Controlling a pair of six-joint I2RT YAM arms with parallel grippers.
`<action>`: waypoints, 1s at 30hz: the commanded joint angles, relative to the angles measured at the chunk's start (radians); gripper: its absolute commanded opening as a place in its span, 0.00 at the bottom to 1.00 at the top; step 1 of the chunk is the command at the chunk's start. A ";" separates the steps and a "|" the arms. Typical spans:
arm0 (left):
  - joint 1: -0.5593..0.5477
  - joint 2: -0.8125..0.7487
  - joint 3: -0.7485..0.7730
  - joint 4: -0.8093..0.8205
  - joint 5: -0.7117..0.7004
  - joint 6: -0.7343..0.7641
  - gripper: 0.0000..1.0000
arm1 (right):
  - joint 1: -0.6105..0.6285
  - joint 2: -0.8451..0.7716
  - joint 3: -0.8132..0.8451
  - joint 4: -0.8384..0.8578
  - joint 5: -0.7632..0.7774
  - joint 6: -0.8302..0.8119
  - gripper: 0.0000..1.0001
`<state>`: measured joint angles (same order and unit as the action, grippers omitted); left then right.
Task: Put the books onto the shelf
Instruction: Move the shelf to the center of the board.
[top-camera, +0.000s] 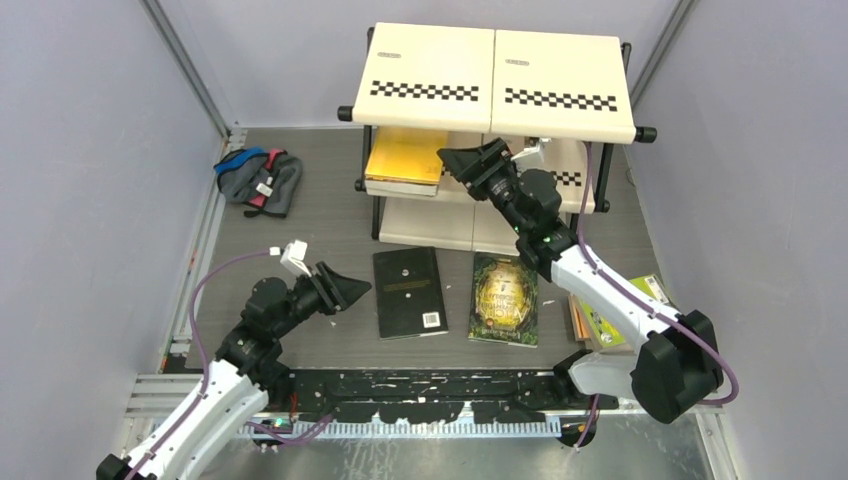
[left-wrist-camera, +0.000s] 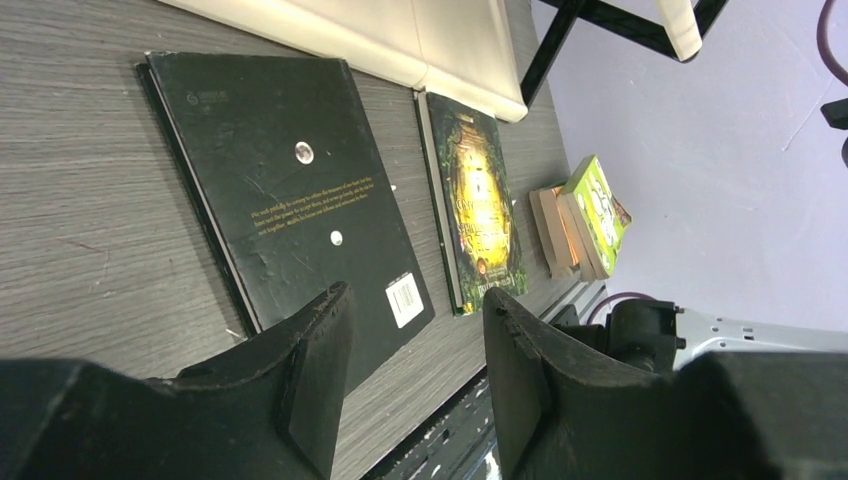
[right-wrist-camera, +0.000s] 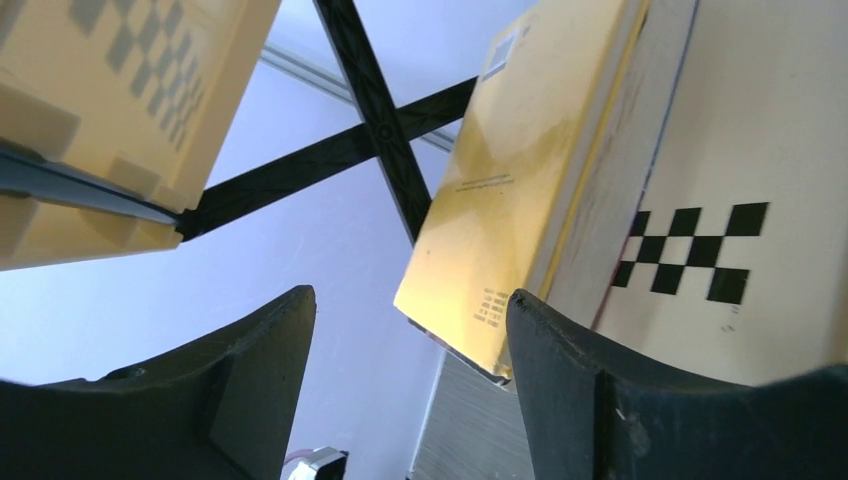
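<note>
The yellow book (top-camera: 405, 160) lies flat on the shelf's (top-camera: 495, 75) middle tier, left half, its near edge jutting a little past the board. The right gripper (top-camera: 452, 168) is just beside the book's right edge under the top board, with little room above. In the wrist view its jaws stand wide apart and hold nothing; the book's corner shows just beyond them (whether it touches one finger I cannot tell).

On the table (top-camera: 330, 215), the black book (top-camera: 408, 292) and the green-gold book (top-camera: 504, 298) lie flat side by side, apart, near the shelf's foot. A lime book (top-camera: 625, 322) tops a small stack at the right edge. A cloth bundle (top-camera: 258, 180) sits far left, well apart, with bare table between.

The table is grey wood-grain; the shelf has cream boards with checkered strips on black tubes. The black cover is scuffed matte.

The right arm stretches forward, wrist turned left. The left arm is bent low, and the left gripper (top-camera: 352, 292) hangs just left of the black book, partly open and empty.
</note>
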<state>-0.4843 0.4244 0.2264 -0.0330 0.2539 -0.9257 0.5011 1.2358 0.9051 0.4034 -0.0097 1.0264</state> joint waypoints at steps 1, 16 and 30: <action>0.000 0.007 0.051 0.078 0.007 0.030 0.51 | -0.016 -0.028 -0.004 0.169 0.034 0.071 0.75; 0.000 0.041 0.070 0.102 0.012 0.042 0.51 | -0.016 -0.112 -0.116 0.150 0.106 0.147 0.74; 0.000 0.030 0.084 0.085 0.013 0.050 0.51 | -0.015 -0.366 -0.292 0.016 0.239 0.155 0.74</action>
<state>-0.4843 0.4625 0.2615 0.0074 0.2543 -0.8997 0.4889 0.9447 0.6277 0.4469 0.1627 1.1805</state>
